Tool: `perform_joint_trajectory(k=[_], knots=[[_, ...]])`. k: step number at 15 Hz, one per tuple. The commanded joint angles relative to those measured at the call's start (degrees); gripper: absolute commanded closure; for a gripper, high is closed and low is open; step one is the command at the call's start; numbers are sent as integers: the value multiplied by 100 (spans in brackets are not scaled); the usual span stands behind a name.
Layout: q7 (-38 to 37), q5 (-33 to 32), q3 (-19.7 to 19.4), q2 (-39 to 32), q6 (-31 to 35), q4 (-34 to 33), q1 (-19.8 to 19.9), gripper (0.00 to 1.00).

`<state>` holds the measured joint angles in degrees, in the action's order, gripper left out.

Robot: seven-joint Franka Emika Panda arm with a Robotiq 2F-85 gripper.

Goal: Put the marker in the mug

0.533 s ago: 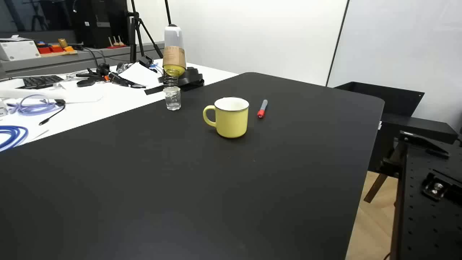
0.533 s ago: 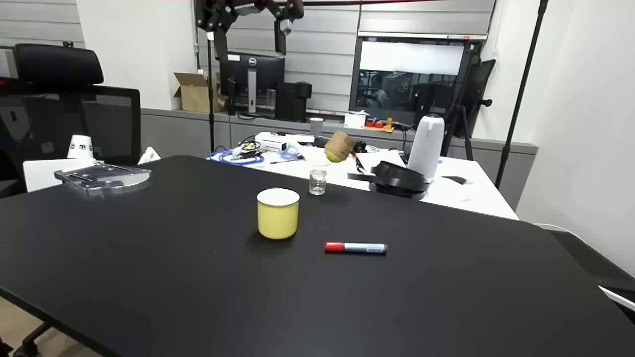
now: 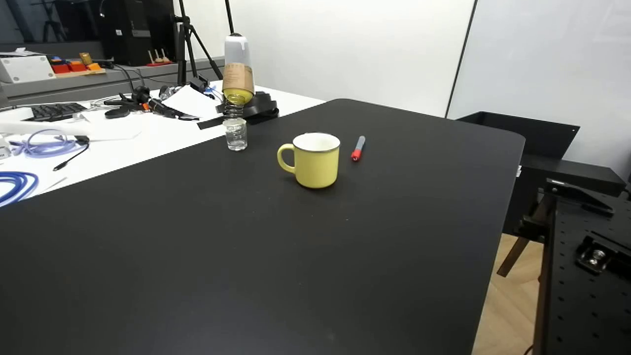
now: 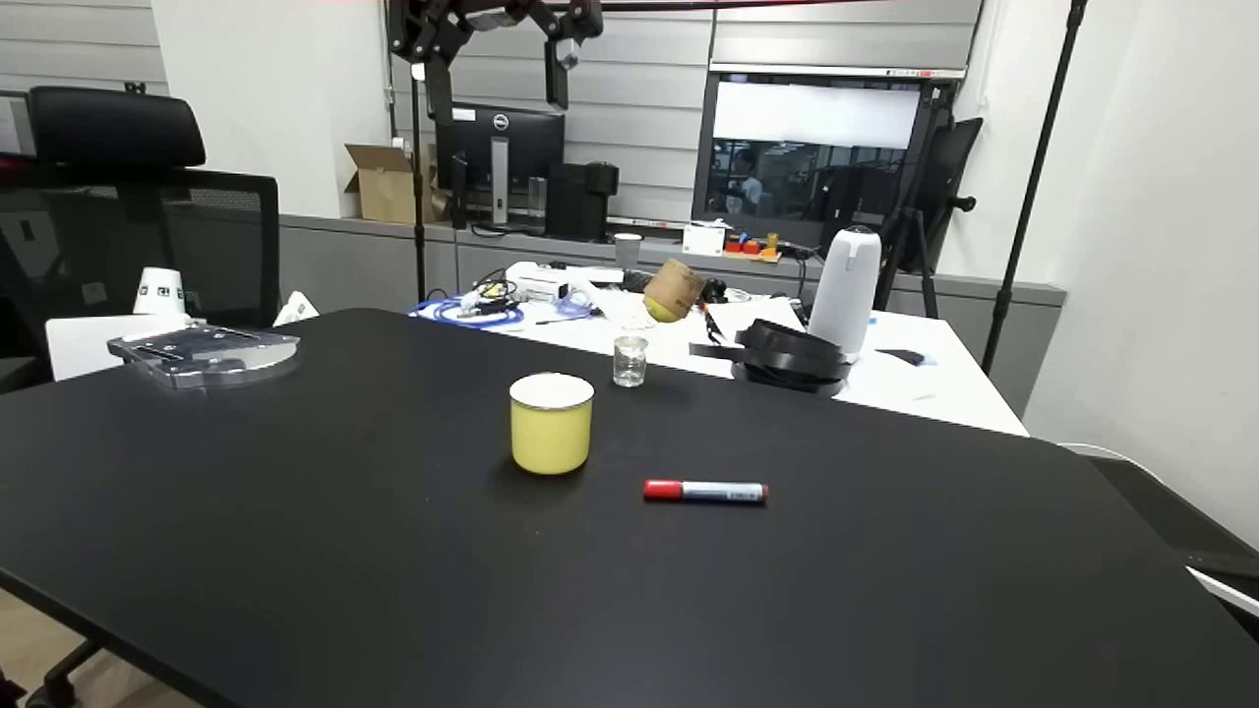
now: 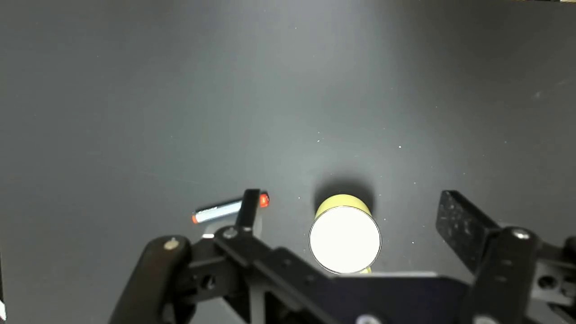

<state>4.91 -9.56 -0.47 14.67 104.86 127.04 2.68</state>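
The marker (image 3: 358, 149) is thin, with a red cap and a grey-white body. It lies flat on the black table beside the yellow mug (image 3: 317, 167), with a gap between them. The marker (image 4: 705, 491) and the upright mug (image 4: 551, 433) also show in an exterior view, where the mug's handle is hidden. My gripper (image 4: 500, 103) hangs open and empty high above the table. In the wrist view, my gripper (image 5: 351, 194) has its fingers wide apart. The mug (image 5: 345, 238) appears between them, far below. The left finger covers part of the marker (image 5: 219, 211).
A small clear glass (image 4: 629, 361) stands near the table edge behind the mug. A clear plastic plate (image 4: 207, 352) lies at the table's far left. A white desk (image 3: 162, 133) with cables, a headset and a bottle (image 3: 238, 79) adjoins the black table (image 3: 222, 256).
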Motion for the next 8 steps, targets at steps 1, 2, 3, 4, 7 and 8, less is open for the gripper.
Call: perform_joint_trajectory(k=[1, 2, 3, 4, 7, 8], knots=[[-10, -9, -44, -2, -13, -10, -49, 0], [-10, -9, -44, -2, -13, -10, -49, 0], [-10, -9, -44, -2, -13, -10, -49, 0], [-10, -9, -44, -2, -13, -10, -49, 0], [-879, -238, -61, -212, 560, -49, 144, 0], [-1069, -325, -103, -351, 816, -77, 216, 0]])
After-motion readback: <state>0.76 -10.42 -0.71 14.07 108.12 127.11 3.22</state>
